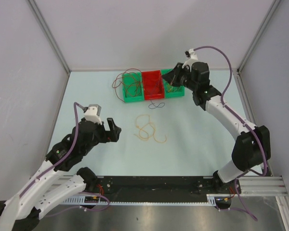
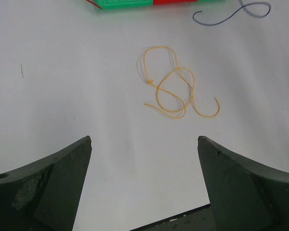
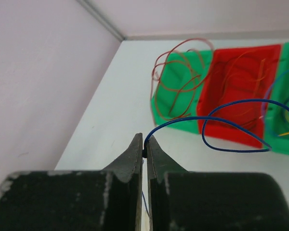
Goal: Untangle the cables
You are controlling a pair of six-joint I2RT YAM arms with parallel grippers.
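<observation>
My right gripper (image 1: 167,77) hovers over the bins at the back and is shut on a thin blue cable (image 3: 188,117). The cable pokes out between the fingertips (image 3: 144,144) and loops toward the right green bin (image 3: 286,139). Brown cables (image 3: 179,88) spill from the left green bin (image 1: 132,87). More thin cables lie in the red bin (image 1: 152,85). A yellow-orange cable (image 1: 145,128) lies coiled on the table and also shows in the left wrist view (image 2: 150,82). My left gripper (image 1: 113,129) is open and empty, just left of that coil (image 2: 144,139).
The looped end of the held blue cable (image 1: 156,105) hangs just in front of the red bin and shows in the left wrist view (image 2: 209,24). Grey walls close in the table at the back and on both sides. The arm bases stand along the near edge.
</observation>
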